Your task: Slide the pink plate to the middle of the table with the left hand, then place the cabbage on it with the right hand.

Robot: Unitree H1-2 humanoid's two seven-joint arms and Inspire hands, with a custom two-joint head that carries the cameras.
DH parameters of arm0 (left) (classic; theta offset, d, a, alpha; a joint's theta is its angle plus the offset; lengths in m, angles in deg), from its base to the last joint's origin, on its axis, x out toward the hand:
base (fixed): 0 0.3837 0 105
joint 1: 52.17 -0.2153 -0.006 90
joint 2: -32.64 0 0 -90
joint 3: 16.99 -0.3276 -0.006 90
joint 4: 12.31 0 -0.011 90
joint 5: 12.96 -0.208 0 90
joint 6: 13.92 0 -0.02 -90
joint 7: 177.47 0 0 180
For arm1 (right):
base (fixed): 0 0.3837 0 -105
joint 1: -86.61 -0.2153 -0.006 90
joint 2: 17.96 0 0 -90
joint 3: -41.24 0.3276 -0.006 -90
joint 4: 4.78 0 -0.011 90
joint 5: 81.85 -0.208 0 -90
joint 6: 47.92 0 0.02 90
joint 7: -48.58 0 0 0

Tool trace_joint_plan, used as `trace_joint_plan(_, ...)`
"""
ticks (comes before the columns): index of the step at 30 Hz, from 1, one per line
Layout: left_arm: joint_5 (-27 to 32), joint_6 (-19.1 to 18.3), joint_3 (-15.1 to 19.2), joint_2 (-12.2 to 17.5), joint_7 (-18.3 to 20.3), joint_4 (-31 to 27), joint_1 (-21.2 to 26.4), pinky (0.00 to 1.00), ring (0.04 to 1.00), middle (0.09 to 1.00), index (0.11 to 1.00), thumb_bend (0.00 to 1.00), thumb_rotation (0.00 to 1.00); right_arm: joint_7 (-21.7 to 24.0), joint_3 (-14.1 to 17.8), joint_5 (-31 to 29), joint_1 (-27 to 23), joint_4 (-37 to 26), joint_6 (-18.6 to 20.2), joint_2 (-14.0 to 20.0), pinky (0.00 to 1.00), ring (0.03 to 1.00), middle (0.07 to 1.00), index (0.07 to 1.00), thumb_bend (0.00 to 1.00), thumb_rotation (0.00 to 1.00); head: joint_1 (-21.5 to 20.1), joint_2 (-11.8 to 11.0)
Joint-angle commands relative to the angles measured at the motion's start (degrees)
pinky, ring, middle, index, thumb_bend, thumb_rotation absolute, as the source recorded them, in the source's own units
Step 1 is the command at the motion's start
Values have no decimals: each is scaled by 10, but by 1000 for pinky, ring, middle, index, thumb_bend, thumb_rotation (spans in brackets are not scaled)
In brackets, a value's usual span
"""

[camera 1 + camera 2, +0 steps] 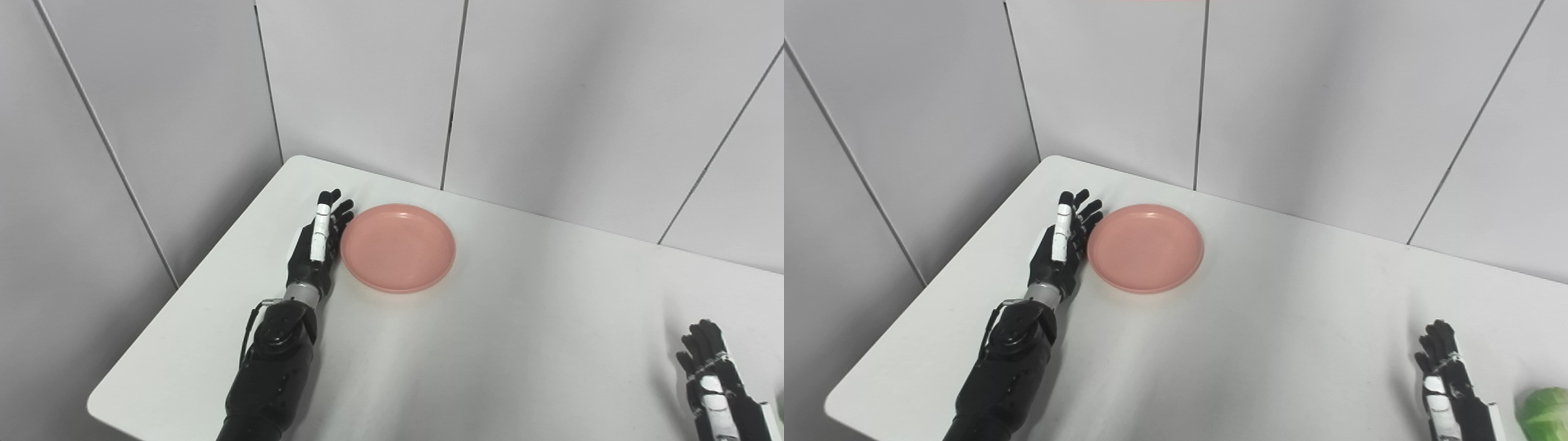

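Observation:
A round pink plate (398, 247) lies on the white table (502, 343), left of its middle and towards the far edge. My left hand (317, 245) stands on edge right beside the plate's left rim, fingers straight and apart, holding nothing. It looks to be touching the rim. My right hand (1445, 386) rests open near the table's front right, fingers spread. A green cabbage (1546, 413) shows at the bottom right corner in the right eye view, just right of that hand and partly cut off by the frame.
Grey wall panels (367, 86) close off the table's far and left sides. The table's rounded front left corner (101, 401) lies well to the left of my left forearm (272, 373).

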Motion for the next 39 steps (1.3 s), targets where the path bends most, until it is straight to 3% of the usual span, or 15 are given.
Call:
trace_joint_plan(1, -4, -2, -10, -9, 11, -3, 12, 964, 923, 904, 918, 778, 1000, -1, 2, -5, 2, -3, -9, -1, 1000, 992, 971, 958, 829, 763, -4, -2)
trace_joint_plan(12, 0, -2, -26, -21, 26, 17, 18, 976, 926, 908, 925, 780, 1000, -9, -2, -5, 4, -12, 2, -11, 1000, 1000, 990, 958, 853, 709, -21, -3)
trace_joint_plan(19, -14, 26, -45, -34, 31, 54, 37, 999, 946, 929, 946, 793, 1000, -22, -3, 6, 5, -18, 2, -18, 1000, 1000, 1000, 978, 850, 727, -46, 1)
trace_joint_plan(26, -16, 73, -80, -46, 71, 101, 35, 1000, 935, 920, 935, 800, 1000, -17, -7, 0, 6, -24, 0, -16, 1000, 1000, 1000, 1000, 816, 711, -63, 11)
trace_joint_plan(34, -21, 78, -101, -58, 105, 84, 17, 996, 935, 912, 933, 778, 1000, -27, -10, 3, 7, -36, 11, -22, 1000, 995, 981, 995, 805, 708, -103, 29)
trace_joint_plan(39, -29, 65, -113, -64, 118, 61, 5, 1000, 951, 924, 932, 789, 1000, -27, -18, 31, 11, -48, 10, -13, 1000, 976, 971, 996, 663, 814, -137, 48)
